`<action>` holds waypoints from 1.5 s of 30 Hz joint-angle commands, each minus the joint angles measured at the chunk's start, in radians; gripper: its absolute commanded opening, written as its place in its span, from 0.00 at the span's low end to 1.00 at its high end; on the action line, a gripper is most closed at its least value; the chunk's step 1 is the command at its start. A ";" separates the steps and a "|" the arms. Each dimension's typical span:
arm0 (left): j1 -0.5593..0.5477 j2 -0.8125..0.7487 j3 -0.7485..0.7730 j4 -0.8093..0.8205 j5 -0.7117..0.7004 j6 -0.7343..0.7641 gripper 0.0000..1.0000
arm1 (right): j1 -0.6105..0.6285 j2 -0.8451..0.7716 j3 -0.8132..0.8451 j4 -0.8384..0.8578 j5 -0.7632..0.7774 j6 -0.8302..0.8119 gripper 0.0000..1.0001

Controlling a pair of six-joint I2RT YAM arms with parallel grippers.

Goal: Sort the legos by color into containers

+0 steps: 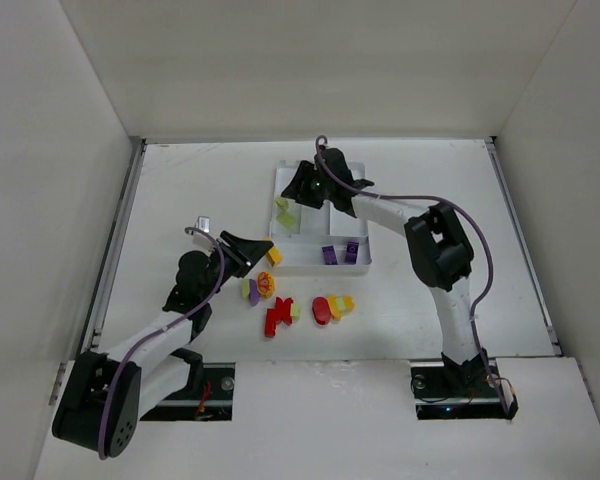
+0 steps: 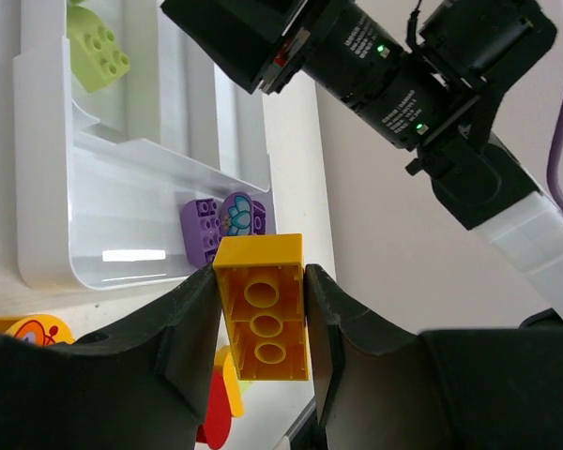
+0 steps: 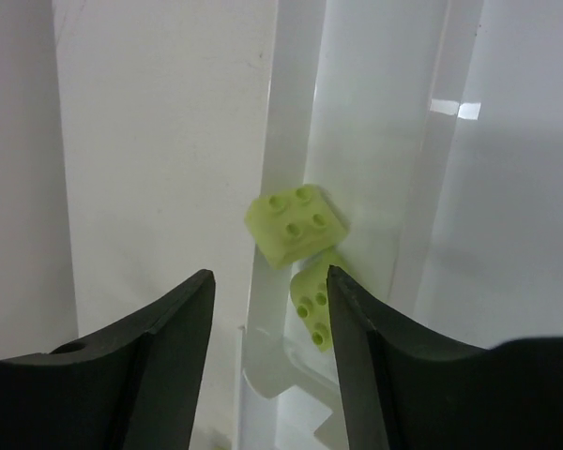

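Note:
My left gripper (image 1: 267, 251) is shut on a yellow-orange lego (image 1: 274, 256), which sits between both fingers in the left wrist view (image 2: 261, 309), just off the white tray's near left corner (image 1: 280, 264). My right gripper (image 1: 298, 190) is open and empty over the tray's left section, above two light green legos (image 1: 285, 212). These show in the right wrist view (image 3: 296, 223), one leaning on the tray's rim. Two purple legos (image 1: 340, 253) lie in the crosswise section and also show in the left wrist view (image 2: 225, 220).
Loose legos lie on the table in front of the tray: a green and purple pair (image 1: 250, 291), a yellow-orange round piece (image 1: 266, 285), a red cluster (image 1: 277, 316), and red and yellow pieces (image 1: 330, 307). The right arm (image 2: 403, 84) reaches across over the tray.

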 commanded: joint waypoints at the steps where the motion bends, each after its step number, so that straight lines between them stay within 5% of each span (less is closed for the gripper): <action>1: -0.006 0.012 0.061 0.037 -0.015 0.029 0.23 | 0.006 -0.036 0.054 -0.005 0.019 -0.017 0.60; 7: -0.081 0.078 0.140 0.011 -0.087 0.070 0.22 | -0.038 -0.269 -0.208 0.136 0.021 -0.024 0.57; 14: -0.234 0.299 0.389 -0.104 -0.245 0.245 0.22 | -0.121 -0.697 -0.717 0.319 0.077 -0.023 0.30; 21: -0.271 0.575 0.712 -0.349 -0.342 0.438 0.22 | -0.119 -0.994 -1.007 0.345 0.234 -0.052 0.39; 33: -0.276 0.929 1.183 -0.633 -0.414 0.672 0.23 | -0.123 -1.067 -1.106 0.403 0.231 -0.049 0.51; 45: -0.265 1.100 1.426 -0.773 -0.446 0.742 0.29 | -0.127 -1.082 -1.113 0.403 0.229 -0.047 0.56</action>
